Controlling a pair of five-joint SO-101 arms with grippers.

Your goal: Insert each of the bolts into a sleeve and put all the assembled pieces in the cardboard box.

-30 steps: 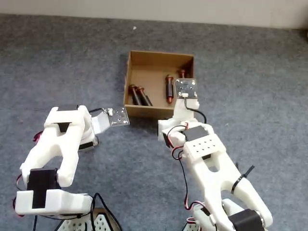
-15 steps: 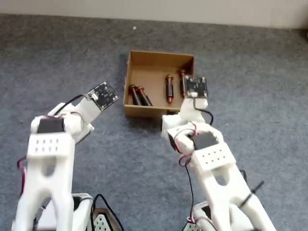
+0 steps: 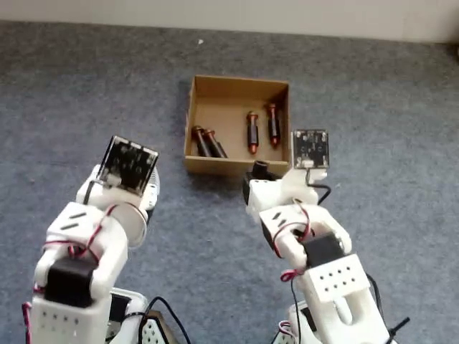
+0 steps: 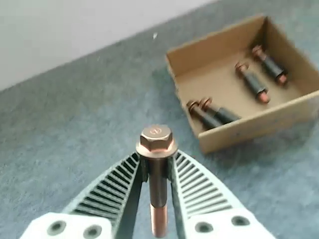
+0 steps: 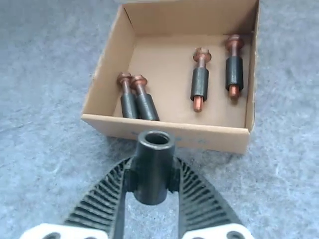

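Here the left gripper [image 4: 157, 167] has its jaws closed on a copper-coloured bolt [image 4: 156, 141]. They clamp the shank just under the hexagonal head, and the head stands clear above the fingertips. The bolt is held over the grey carpet [image 4: 75, 129], well apart from the cardboard box [image 4: 259, 127].

The right gripper [image 5: 152, 172] has its jaws closed around a black sleeve [image 5: 154, 144]. The sleeve's open end faces the camera, and its bore is dark. It hangs just outside the near wall of the box. In the high view it shows as a dark round end [image 3: 259, 170] beside that wall, at the tip of the right arm [image 3: 301, 215]. The left arm [image 3: 107, 215] stands off to the box's other side.

Four assembled pieces lie flat on the floor of the box, each a bolt pushed through a sleeve. Two of them [image 5: 128, 102] [image 5: 145, 102] lie touching side by side near one side wall. The third [image 5: 200, 84] lies apart from them towards the middle. The fourth [image 5: 234, 72] rests close along the opposite wall.
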